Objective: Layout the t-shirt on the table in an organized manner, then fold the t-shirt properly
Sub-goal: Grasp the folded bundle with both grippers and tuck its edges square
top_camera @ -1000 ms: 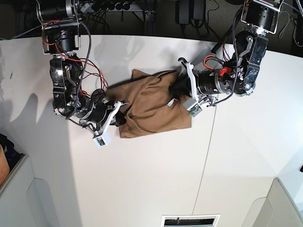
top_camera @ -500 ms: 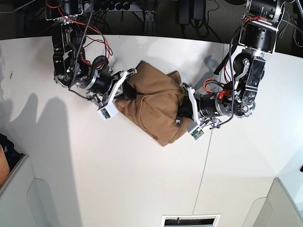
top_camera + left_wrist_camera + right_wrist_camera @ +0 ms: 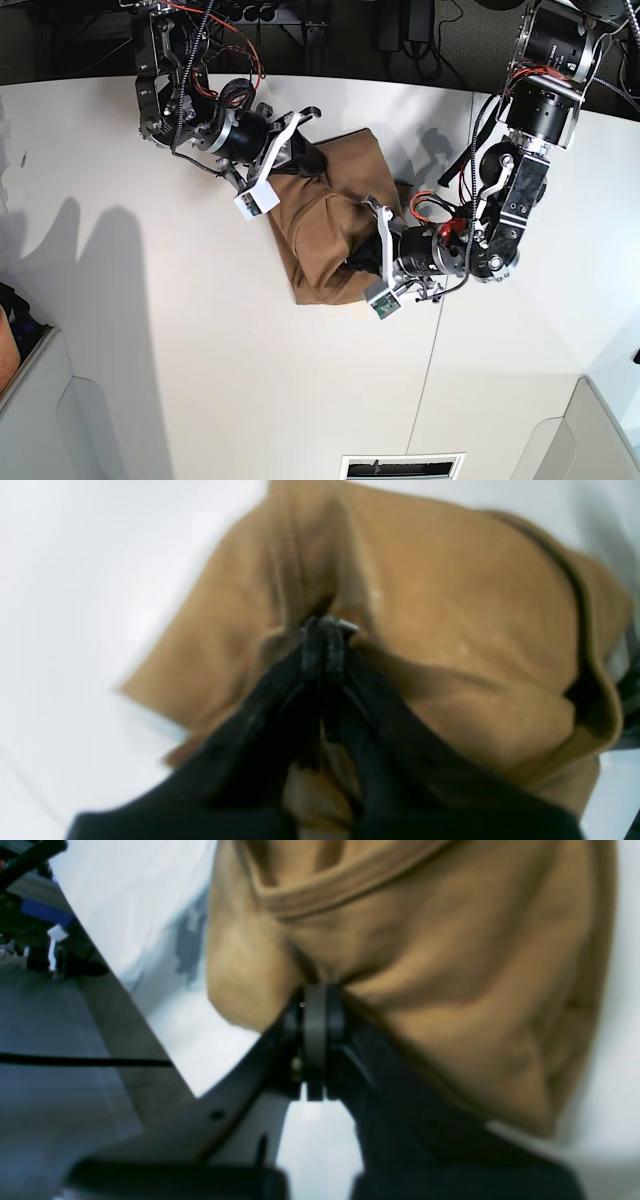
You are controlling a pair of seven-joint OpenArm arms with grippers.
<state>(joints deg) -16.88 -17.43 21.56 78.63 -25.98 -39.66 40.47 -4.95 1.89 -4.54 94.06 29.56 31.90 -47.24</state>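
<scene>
A wide white worktop [image 3: 200, 360], split by a thin dark seam [image 3: 432, 340], is filling the base view, with cables and dark equipment lying beyond its far edge. The left hand [image 3: 324, 630] is pinching a fold of the t-shirt [image 3: 330, 230], its black fingers [image 3: 312, 650] pressed tight together with tan cloth bunching around the tips. From that hand the fabric is spreading away in soft ridges, one hemmed edge curling over at the side, white worktop showing past it. The right hand [image 3: 315, 1005] is likewise clamping the t-shirt, its fingers closed on a gathered pleat, a ribbed band of cloth lying just beyond the grip. In the base view the t-shirt is lying crumpled between the two hands, the right hand [image 3: 300, 160] gripping its far end and the left hand [image 3: 368, 268] its near end.
</scene>
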